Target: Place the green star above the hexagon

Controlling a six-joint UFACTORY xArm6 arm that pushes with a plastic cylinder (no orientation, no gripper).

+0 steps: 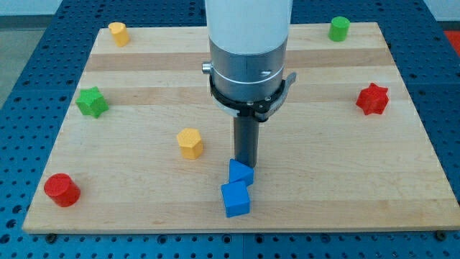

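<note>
The green star [92, 101] lies at the view's left side of the wooden board [144, 79]. The yellow hexagon [190, 142] lies below and to the right of it, left of centre. My tip [246, 165] stands near the board's lower middle, touching or just behind the upper of two blue blocks [241, 173]. The tip is well right of the hexagon and far from the green star.
A blue cube [236, 199] sits just below the blue triangle. A red cylinder [62, 190] is at the lower left, a yellow heart [118, 33] at the top left, a green cylinder [339, 29] at the top right, a red star [372, 99] at the right.
</note>
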